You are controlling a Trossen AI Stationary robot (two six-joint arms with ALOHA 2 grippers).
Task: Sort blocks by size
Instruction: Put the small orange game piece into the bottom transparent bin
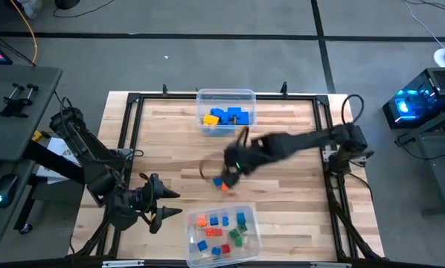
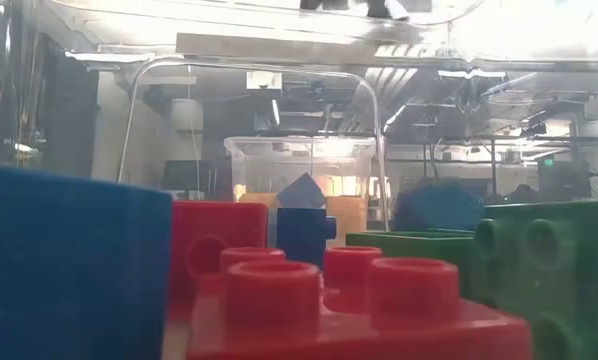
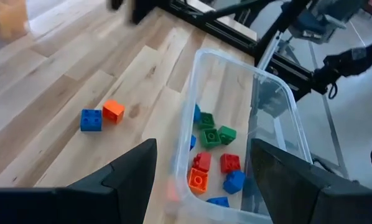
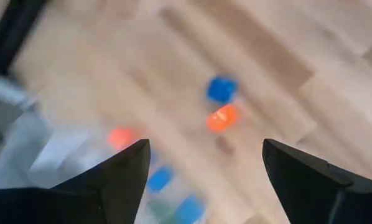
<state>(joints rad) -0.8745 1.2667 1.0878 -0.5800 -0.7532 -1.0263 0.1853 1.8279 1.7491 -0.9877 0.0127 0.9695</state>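
Blocks: blue and orange cubes loose on bench | step: pickup | right claw spread above, empty | next: descend, pinch one, carry to near bin | left claw spread, idle

Two dark, near-black arms of jointed segments. Left arm chunky, with black cables looped at its base and a yellow tag there. Right arm slimmer, a cable arching over its shoulder, a small green light near the wrist. Each arm's two fingers are matte black, broad, wedge-shaped.
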